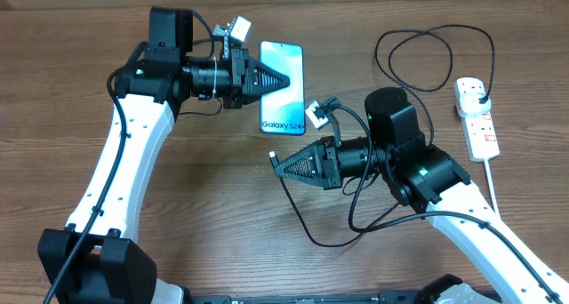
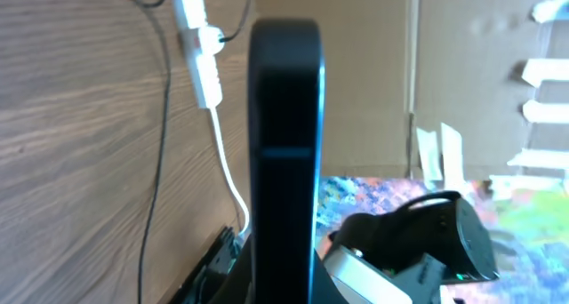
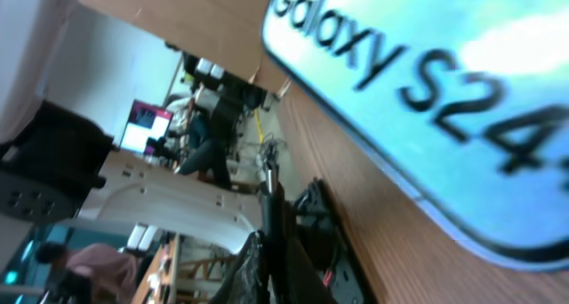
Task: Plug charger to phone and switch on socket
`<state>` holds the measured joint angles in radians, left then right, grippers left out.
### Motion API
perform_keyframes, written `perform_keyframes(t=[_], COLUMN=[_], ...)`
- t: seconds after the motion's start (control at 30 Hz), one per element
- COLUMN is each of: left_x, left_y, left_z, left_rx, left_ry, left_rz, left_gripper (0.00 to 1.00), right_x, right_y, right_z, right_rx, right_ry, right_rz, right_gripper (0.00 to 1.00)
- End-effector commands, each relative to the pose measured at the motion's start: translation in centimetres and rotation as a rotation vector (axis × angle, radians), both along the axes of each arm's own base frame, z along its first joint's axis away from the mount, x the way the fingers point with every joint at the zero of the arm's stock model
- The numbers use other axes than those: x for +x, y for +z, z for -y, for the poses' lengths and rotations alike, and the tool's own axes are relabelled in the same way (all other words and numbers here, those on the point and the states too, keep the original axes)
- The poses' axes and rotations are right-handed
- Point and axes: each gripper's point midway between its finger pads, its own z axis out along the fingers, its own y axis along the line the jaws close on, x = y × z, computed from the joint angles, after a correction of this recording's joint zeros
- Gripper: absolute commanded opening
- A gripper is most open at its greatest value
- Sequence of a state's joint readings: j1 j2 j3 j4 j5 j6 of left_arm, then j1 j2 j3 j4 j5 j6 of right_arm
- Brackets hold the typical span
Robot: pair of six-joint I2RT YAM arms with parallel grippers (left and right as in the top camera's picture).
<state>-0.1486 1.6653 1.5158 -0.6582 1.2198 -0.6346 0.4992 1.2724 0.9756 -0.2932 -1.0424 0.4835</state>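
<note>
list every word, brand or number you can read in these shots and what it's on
"Galaxy S24+": on the screen of the phone, near one short edge, overhead view.
"Galaxy S24": the same print seen close in the right wrist view, cut off by the frame edge.
Reddish markings on the socket: too small to read.
Left wrist view: no text to read.

Bare table (image 1: 222,215) left of the right tool (image 1: 275,165) — looped charger (image 1: 378,55) between phone (image 1: 283,110) and socket (image 1: 477,117).
</note>
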Motion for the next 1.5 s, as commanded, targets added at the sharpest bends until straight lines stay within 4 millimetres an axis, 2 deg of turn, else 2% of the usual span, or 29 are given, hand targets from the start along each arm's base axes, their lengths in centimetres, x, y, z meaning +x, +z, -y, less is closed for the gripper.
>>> perform_keyframes(t=[0.0, 0.17, 0.37, 0.5, 0.73, 0.97, 1.13, 1.47], left_x=[-0.9, -0.9, 0.2, 0.6, 1.4, 1.2, 0.9, 1.0], left_y=[2.2, 3.4, 3.8, 4.1, 5.3, 5.5, 5.7, 6.1], left_z=[0.1, -0.1, -1.4, -1.9, -1.8, -1.4, -0.6, -0.5], left_rx=[-0.085, -0.131, -0.138, -0.146, -0.165, -0.167, -0.167, -0.174], left_ry=[-0.065, -0.099, -0.042, -0.019, -0.006, -0.022, -0.042, -0.049], left_rz=[0.036, 0.090, 0.032, -0.004, 0.022, 0.040, 0.063, 0.092], left_gripper=[0.04, 0.04, 0.05, 0.04, 0.05, 0.04, 0.04, 0.04], right_x=[0.7, 1.8, 2.9, 3.0, 4.5, 5.0, 5.6, 6.0], right_y=[1.0, 2.9, 4.2, 4.1, 4.1, 4.9, 4.4, 4.0], right_z=[-0.2, -0.2, 0.3, 0.3, 0.5, 0.4, 0.4, 0.3], right_rx=[0.015, 0.075, 0.117, 0.116, 0.107, 0.133, 0.123, 0.119], right_ry=[-0.040, -0.078, -0.102, -0.110, -0.191, -0.210, -0.238, -0.241], right_rz=[0.010, 0.012, 0.048, 0.048, 0.049, 0.062, 0.043, 0.033], right_gripper=[0.04, 0.04, 0.04, 0.04, 0.04, 0.04, 0.04, 0.04])
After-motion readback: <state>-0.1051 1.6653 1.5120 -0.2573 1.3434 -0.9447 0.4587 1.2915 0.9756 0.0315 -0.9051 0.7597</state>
